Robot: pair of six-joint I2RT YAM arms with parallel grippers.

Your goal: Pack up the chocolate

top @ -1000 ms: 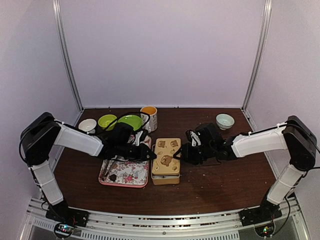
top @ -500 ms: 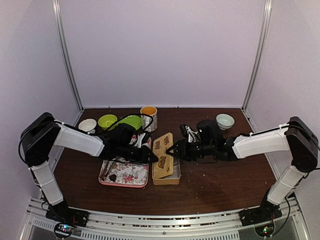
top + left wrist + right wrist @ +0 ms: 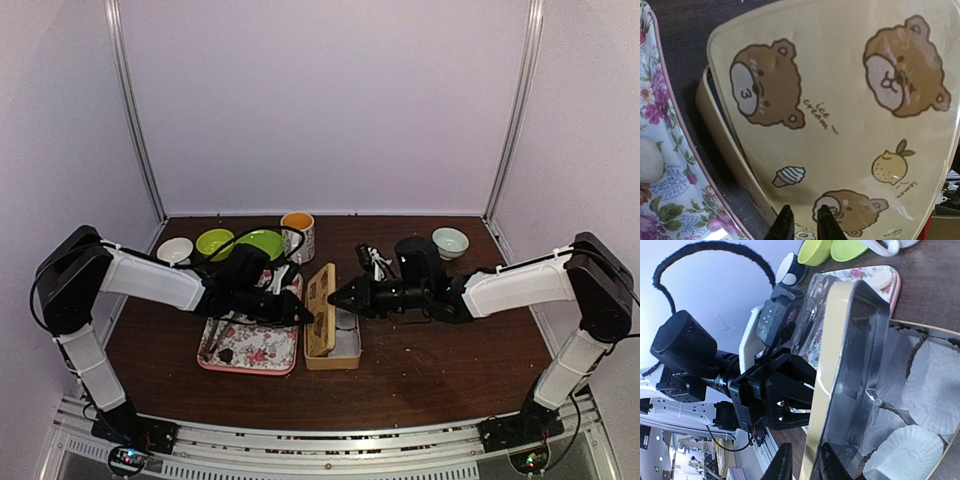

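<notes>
Chocolate (image 3: 226,354): a small dark lump on the floral tray (image 3: 268,358), at the tray's near-left part. It lies apart from both sets of jaws, to the left of the left gripper (image 3: 303,318) and closer to the near edge of the table (image 3: 440,370). The right gripper (image 3: 338,297) is farther off, beyond the raised lid (image 3: 320,305).

Left gripper: the wrist view shows its fingertips (image 3: 785,224) with only a narrow gap, set against the bear-printed outer face of the lid at its lower edge. Whether the jaws pinch anything cannot be told.

Right gripper: its jaws are closed to a narrow gap with the lid's rim running between them, holding the lid from the inner side. The lid stands nearly upright along the left side of the tin (image 3: 345,348).

Containers:
- The tin, mid-table toward the near edge, is open and holds white fluted paper cases (image 3: 935,390).
- The tray is just beside the tin on its left. It carries the chocolate and a white rounded item (image 3: 649,160).
- Along the far edge toward the far-left corner stand a white bowl (image 3: 175,250), a small green bowl (image 3: 214,242), a larger green bowl (image 3: 262,243) and a mug (image 3: 298,235) with an orange interior. Their contents are not discernible.
- A pale bowl (image 3: 450,241) stands toward the far-right corner.
</notes>
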